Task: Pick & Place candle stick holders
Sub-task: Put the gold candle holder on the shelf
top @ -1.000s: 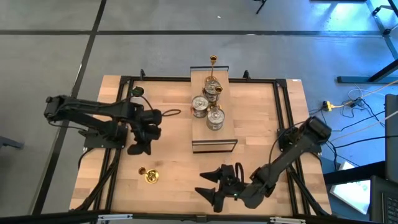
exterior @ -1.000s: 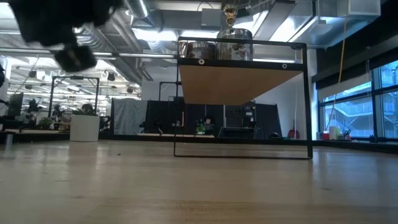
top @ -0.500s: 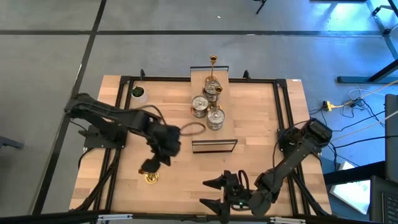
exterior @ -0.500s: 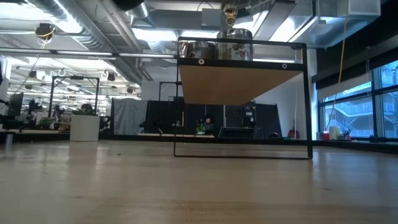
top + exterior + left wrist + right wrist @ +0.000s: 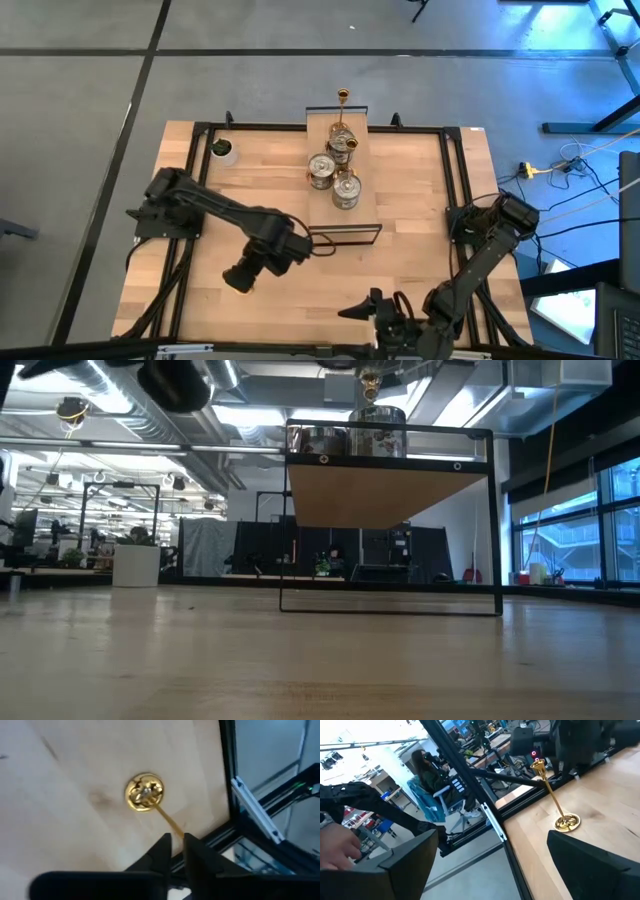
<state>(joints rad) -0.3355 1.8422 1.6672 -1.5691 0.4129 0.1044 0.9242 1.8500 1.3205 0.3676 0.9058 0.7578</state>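
One slim brass candle stick holder stands upright on its round base [image 5: 144, 792] on the bare wood near the table's near left part [image 5: 567, 822]. In the high view it is hidden under my left gripper [image 5: 245, 275]. That gripper [image 5: 177, 842] hangs over it pointing steeply down, with only a narrow gap between the fingers. The stem's upper end [image 5: 175, 824] runs toward that gap. My right gripper [image 5: 495, 870] waits wide open at the near edge [image 5: 368, 315], facing the holder. Several more holders, silver [image 5: 320, 170] and brass [image 5: 343, 97], stand on a raised shelf [image 5: 362, 215].
The raised shelf stands on a thin black wire frame [image 5: 390, 600] at the table's middle and far part. A white cup [image 5: 222, 150] sits at the far left. Black rails [image 5: 455, 180] run along the table's sides. A person [image 5: 427, 767] sits beyond the table.
My left gripper has swung from the table's left middle toward the near edge and a little to the right, tipping further down, and now hangs over the brass holder. My right gripper has drifted toward the near edge and slightly right. The holder has stayed where it was.
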